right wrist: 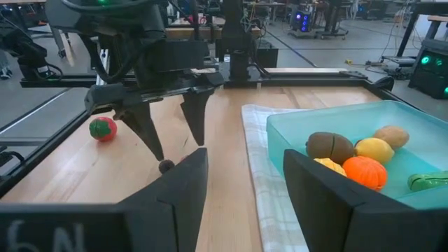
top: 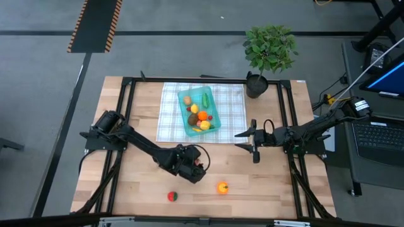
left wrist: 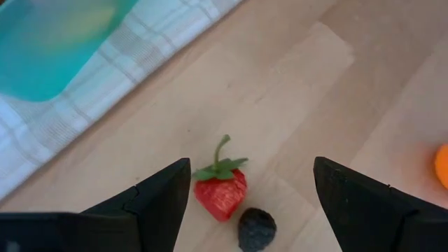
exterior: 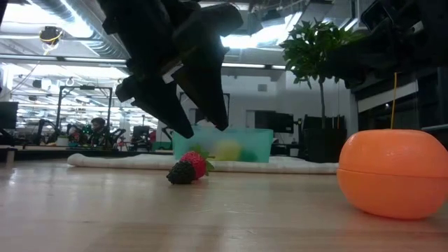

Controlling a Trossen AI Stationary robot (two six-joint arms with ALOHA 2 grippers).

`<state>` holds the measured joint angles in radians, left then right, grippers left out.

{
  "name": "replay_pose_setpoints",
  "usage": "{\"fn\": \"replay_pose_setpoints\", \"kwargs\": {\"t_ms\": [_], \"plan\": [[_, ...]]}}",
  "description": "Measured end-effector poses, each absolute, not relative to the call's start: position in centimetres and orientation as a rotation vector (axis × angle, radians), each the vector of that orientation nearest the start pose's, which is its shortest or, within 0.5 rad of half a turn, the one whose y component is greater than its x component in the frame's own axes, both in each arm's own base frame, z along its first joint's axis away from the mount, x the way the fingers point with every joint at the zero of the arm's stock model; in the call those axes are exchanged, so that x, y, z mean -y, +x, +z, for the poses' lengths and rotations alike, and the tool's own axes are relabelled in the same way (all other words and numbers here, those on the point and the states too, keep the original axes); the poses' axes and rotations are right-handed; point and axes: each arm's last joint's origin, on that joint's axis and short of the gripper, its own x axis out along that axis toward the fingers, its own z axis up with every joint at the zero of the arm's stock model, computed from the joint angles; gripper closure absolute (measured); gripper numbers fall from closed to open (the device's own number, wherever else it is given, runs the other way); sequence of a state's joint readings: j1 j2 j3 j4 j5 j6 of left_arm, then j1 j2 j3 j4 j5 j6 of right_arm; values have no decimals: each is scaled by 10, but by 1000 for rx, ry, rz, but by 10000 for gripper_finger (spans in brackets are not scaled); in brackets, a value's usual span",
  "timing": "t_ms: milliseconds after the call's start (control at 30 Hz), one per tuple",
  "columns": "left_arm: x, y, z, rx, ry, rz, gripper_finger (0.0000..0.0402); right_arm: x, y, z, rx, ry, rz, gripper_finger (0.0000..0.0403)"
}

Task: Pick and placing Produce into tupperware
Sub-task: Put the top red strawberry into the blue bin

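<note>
Left gripper (left wrist: 248, 192) over strawberry (left wrist: 221, 194), jaws wide, holding nothing.
Strawberry lay on bench beside a blackberry (left wrist: 257, 228), off the cloth's near edge; tupperware (top: 214, 106) sat on cloth. Best to descend centred on the strawberry alone, then close. Right gripper (top: 247, 141) waited part-open, empty.

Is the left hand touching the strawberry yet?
Apart. The left wrist view shows the strawberry between the left hand's open fingers, bare wood either side.

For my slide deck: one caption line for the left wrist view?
Open left claw hovers above a strawberry and blackberry on the table, teal tupperware nearby.
</note>
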<state>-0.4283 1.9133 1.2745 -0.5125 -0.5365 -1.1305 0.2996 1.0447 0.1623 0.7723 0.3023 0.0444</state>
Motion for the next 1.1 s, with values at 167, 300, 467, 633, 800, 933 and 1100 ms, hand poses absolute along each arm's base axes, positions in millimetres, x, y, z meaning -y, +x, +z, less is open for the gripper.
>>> {"fn": "replay_pose_setpoints", "kwargs": {"t_ms": [167, 300, 467, 633, 800, 933, 1100], "plan": [[143, 351, 169, -809, -500, 631, 111, -46, 179, 170, -105, 11, -5, 214], [144, 350, 169, -807, -507, 634, 111, -46, 179, 170, -105, 12, -5, 214], [144, 351, 165, -804, -520, 649, 111, -46, 179, 170, -105, 12, -5, 214], [145, 353, 147, -844, -497, 677, 111, -46, 178, 170, -112, 11, -6, 214], [145, 356, 131, -862, -496, 697, 111, -46, 179, 169, -113, 12, -6, 214], [143, 358, 124, -864, -492, 721, 111, -46, 179, 169, -113, 12, -6, 214], [141, 359, 124, -855, -507, 734, 111, -46, 179, 169, -113, 12, -6, 214]]}}
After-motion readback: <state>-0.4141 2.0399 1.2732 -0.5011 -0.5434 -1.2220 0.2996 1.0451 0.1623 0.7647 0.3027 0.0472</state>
